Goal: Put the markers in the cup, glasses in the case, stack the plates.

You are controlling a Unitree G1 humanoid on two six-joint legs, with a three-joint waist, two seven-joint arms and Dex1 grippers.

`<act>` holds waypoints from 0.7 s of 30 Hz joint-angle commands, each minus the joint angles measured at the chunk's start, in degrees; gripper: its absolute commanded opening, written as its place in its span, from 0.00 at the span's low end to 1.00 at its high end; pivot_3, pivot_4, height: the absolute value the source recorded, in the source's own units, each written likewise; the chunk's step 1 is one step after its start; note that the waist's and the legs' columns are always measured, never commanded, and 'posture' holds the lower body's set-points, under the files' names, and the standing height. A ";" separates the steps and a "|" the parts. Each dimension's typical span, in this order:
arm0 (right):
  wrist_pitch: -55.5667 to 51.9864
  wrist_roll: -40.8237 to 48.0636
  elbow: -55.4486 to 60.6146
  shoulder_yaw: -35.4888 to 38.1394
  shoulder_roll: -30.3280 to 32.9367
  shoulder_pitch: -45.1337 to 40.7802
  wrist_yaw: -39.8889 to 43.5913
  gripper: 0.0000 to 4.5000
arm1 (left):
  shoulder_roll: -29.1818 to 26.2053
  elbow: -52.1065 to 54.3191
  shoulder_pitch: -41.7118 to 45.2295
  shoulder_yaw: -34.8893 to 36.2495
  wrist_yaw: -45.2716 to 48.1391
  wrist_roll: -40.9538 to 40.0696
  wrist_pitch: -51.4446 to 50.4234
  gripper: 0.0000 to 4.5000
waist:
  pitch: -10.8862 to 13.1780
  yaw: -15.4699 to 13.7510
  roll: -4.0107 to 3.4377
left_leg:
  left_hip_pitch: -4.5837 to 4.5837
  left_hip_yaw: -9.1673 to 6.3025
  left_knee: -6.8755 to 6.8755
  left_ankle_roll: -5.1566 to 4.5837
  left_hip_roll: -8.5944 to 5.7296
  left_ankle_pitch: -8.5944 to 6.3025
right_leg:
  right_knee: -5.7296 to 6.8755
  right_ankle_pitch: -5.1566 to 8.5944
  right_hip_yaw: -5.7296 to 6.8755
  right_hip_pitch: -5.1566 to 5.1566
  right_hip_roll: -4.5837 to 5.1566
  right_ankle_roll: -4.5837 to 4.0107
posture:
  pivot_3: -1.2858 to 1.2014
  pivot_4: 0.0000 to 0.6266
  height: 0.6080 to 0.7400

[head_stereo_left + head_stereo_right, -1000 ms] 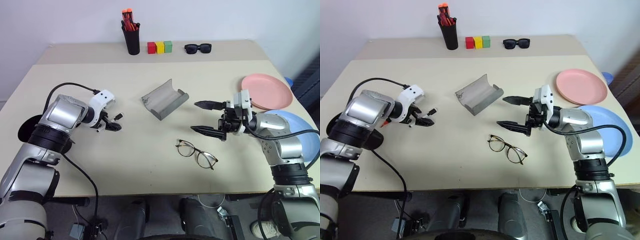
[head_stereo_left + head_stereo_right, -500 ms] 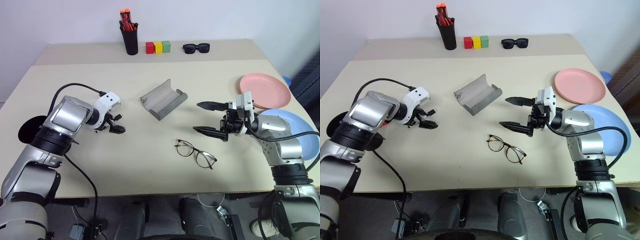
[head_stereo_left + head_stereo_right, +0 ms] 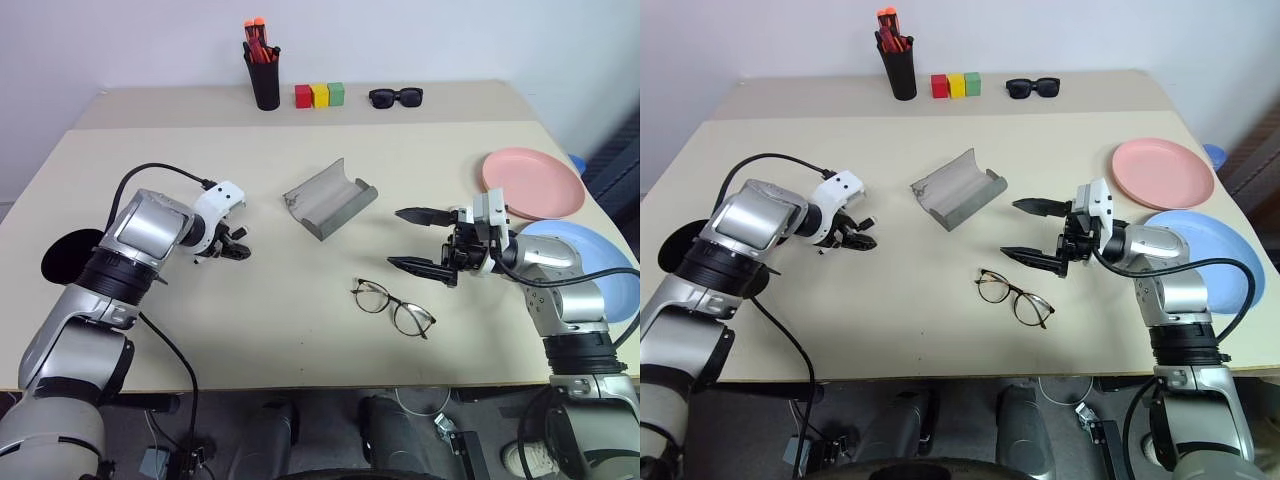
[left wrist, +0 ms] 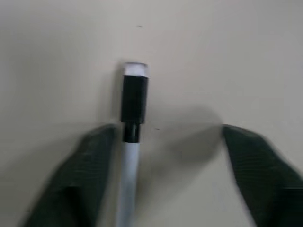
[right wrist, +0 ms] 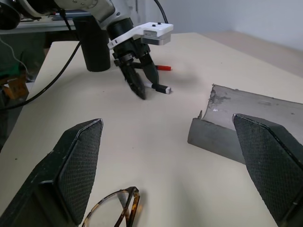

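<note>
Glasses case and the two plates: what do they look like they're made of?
Glasses case: grey, matte, cloth-like cover over a stiff shell, going by how it holds its open curved shape; edge looks frayed. Pink plate and blue plate: likely plastic, smooth, uniform pastel colour with a soft sheen, thin rims. Could be melamine; can't tell.

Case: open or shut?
Open. The grey case lies on the table, its hollow inside bare; the glasses lie apart, nearer the robot.
</note>
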State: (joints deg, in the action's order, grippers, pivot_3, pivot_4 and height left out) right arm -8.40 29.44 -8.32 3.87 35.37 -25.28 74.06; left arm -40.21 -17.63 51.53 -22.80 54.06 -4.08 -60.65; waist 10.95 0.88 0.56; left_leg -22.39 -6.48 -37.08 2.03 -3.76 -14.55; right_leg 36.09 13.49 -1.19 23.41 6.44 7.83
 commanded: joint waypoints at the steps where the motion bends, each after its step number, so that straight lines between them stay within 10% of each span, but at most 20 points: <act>1: 2.19 0.21 -0.78 2.38 0.89 0.54 0.74 1.00 | 0.47 -0.48 0.33 -0.17 0.17 0.30 -0.95 0.26 | 0.00 0.02 0.00 | 0.00 0.00 0.01 0.00 0.00 0.00 | 0.00 0.00 0.00 0.00 0.00 0.01 | 0.52 0.24 1.00; 4: 3.28 0.02 -1.87 2.72 0.82 0.99 1.28 1.00 | 0.73 -0.41 0.01 0.15 -0.43 0.43 -1.04 0.02 | 0.00 0.04 0.00 | 0.00 0.00 0.01 0.00 -0.02 0.00 | 0.00 0.01 0.00 0.00 0.02 0.01 | 0.52 0.24 1.00; 11: 5.19 -0.30 -4.24 2.69 0.58 0.79 1.97 1.00 | 1.54 5.42 -2.91 3.92 -1.73 -1.94 -2.41 0.02 | 0.00 0.05 0.00 | 0.00 -0.01 0.01 0.00 -0.02 0.00 | 0.01 0.01 -0.01 0.00 0.02 0.01 | 0.52 0.24 1.00; 21: 5.95 -0.99 -5.37 1.56 -1.36 -1.06 1.36 1.00 | 12.25 27.96 -10.09 29.82 -17.60 -10.29 6.83 0.02 | 0.06 0.36 0.09 | 0.01 -0.11 0.07 0.07 -0.03 0.03 | 0.00 0.00 -0.06 0.07 0.10 0.00 | 0.52 0.24 1.00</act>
State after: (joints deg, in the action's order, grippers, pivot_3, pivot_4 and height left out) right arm -3.15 28.23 -13.93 4.93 34.66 -24.96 75.59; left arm -28.57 5.39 41.98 2.07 39.98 -13.25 -55.75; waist 11.00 1.24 0.65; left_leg -22.38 -6.60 -37.00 2.10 -3.79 -14.51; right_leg 36.08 13.49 -1.24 23.47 6.54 7.83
